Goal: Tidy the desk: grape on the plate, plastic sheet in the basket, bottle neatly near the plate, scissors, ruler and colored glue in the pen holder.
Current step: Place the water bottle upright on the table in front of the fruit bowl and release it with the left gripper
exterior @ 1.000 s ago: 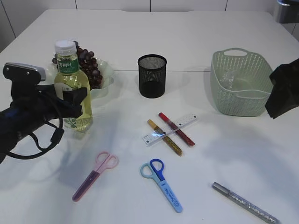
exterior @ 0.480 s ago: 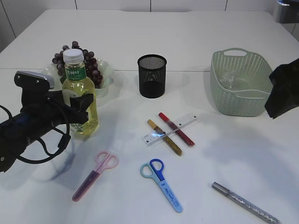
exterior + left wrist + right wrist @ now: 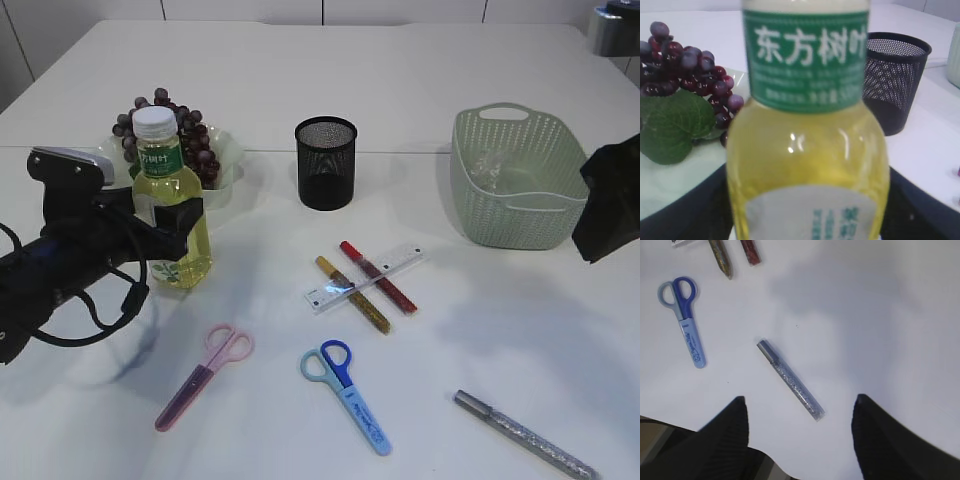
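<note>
The bottle of yellow drink stands upright on the table just in front of the plate, which holds the grape bunch. My left gripper reaches around the bottle, one dark finger close on each side; I cannot make out whether they press on it. High over the table my right gripper is open, with a silver glue pen below it. The ruler lies across red glue and gold glue. Pink scissors and blue scissors lie near the front. The plastic sheet is in the basket.
The black mesh pen holder stands at mid-table behind the ruler, and it holds nothing that I can see. The green basket is at the right, near my right arm. The table's front edge is close below the scissors.
My left gripper carried the bottle to the right, then it settled upright by the plate. The right arm barely shifted.
</note>
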Robot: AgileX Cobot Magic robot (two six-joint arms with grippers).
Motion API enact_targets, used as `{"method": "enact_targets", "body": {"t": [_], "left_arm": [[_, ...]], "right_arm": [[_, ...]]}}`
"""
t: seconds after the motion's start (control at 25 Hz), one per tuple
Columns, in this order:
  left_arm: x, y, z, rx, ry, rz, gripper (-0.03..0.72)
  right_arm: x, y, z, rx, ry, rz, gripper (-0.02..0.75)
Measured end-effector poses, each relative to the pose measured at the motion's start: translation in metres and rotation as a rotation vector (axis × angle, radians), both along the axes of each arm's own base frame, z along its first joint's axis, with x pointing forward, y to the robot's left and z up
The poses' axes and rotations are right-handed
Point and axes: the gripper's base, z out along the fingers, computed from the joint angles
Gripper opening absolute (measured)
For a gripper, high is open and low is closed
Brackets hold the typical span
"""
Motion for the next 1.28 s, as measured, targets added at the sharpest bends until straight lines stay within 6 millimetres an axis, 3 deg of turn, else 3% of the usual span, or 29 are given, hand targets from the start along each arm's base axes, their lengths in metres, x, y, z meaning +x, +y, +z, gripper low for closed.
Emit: {"method": "enact_targets", "body": {"t": [0.32,0.6,0.88,1.28], "left_arm": [[-0.001,-0.002,0.034,-0.025,-0.117,-0.031,0.602],[-0.014,0.0,0.063,-0.04,-0.186,-0.034,0.601],[-0.027,0.004,0.115,-0.073,-0.334,-0.035,0.591],[-0.059,0.016,0.172,-0.033,-0.267,0.003,0.564]], "right_arm": [[-0.001,0.0,0.0,-0.002,0.013,0.001,0.506],[-0.001,0.0,0.0,-0.001,0.014,-0.004,0.507],[-0.001,0.0,0.0,-0.001,0.014,-0.004,0.507],[-0.001,0.0,0.0,-0.001,0.014,-0.004,0.507]]}}
